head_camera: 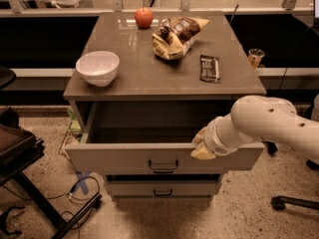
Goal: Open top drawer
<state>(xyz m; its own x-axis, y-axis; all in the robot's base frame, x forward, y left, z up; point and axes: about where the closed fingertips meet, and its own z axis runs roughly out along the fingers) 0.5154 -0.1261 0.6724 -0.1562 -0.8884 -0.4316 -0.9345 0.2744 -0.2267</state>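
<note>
**Entry: top drawer (124,156), grey-beige cabinet**

- Position: pulled well out of the cabinet body, with the deep grey interior exposed and nothing visible inside. The dark bar handle (163,166) at the centre of the front is untouched.
- Gripper (202,147): at the upper edge of the drawer front, right of centre, on the end of the white arm (269,123) reaching in from the right. It is closed at the edge.
- Cabinet top (149,83): white bowl (97,67), red apple (144,17), snack bag (175,36) and dark wrapped bar (210,67).
- Lower drawer (124,188): shut.
- Step in hand (judged): the last of the outward pull; the task looks nearly or wholly done.
- Handling note: contact is off-centre, so draw straight along the drawer's run, because a sideways pull could rack it in its slides. Go gently near the end of travel to avoid jolting the items on the top. Lift away from the edge without nudging the front back in
</note>
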